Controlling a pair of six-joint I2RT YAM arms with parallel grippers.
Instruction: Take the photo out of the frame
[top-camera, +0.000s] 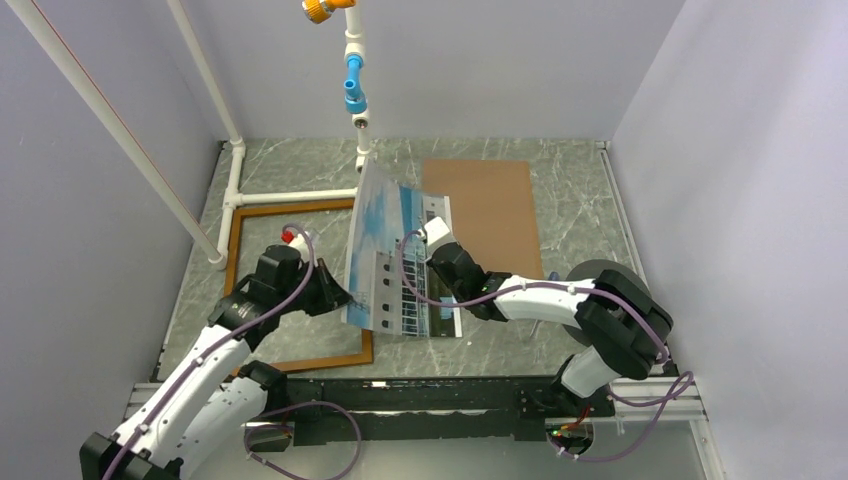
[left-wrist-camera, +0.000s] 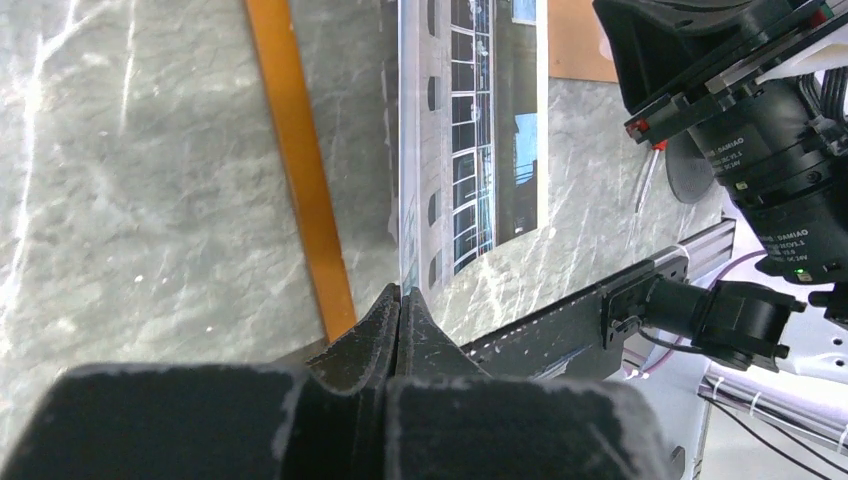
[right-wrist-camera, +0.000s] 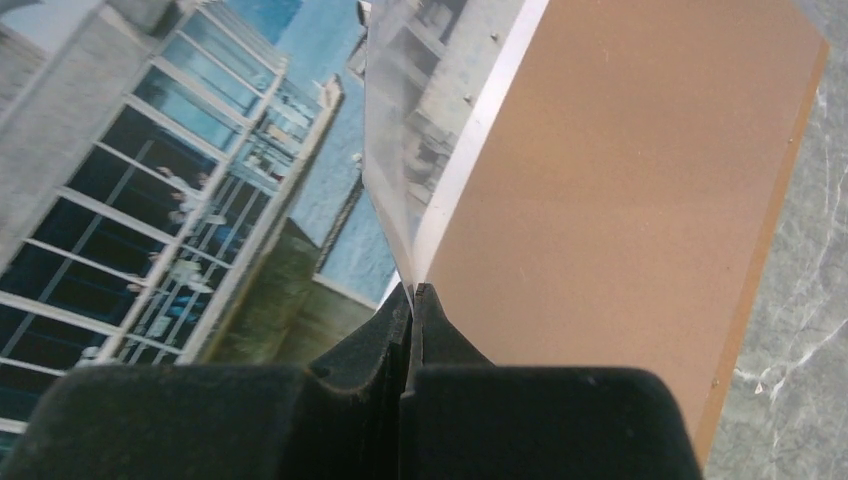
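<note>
The photo (top-camera: 385, 235), a print of a white building under blue sky, hangs bowed and tilted above the table, right of the frame. My left gripper (top-camera: 345, 297) is shut on its lower left edge; in the left wrist view the jaws (left-wrist-camera: 402, 292) pinch the sheet (left-wrist-camera: 480, 130) edge-on. My right gripper (top-camera: 428, 238) is shut on the right edge, and its wrist view shows the jaws (right-wrist-camera: 412, 290) closed on the white border with the print (right-wrist-camera: 180, 170) spreading left. The thin reddish-brown frame (top-camera: 234, 260) lies flat on the table at the left, one bar (left-wrist-camera: 300, 170) beside the left fingers.
A plain brown backing board (top-camera: 480, 215) lies flat behind the right gripper, also under the right wrist camera (right-wrist-camera: 620, 200). A white pipe structure (top-camera: 290, 197) with blue and orange fittings (top-camera: 354, 90) stands at the back left. A black rail (top-camera: 420, 400) runs along the near edge.
</note>
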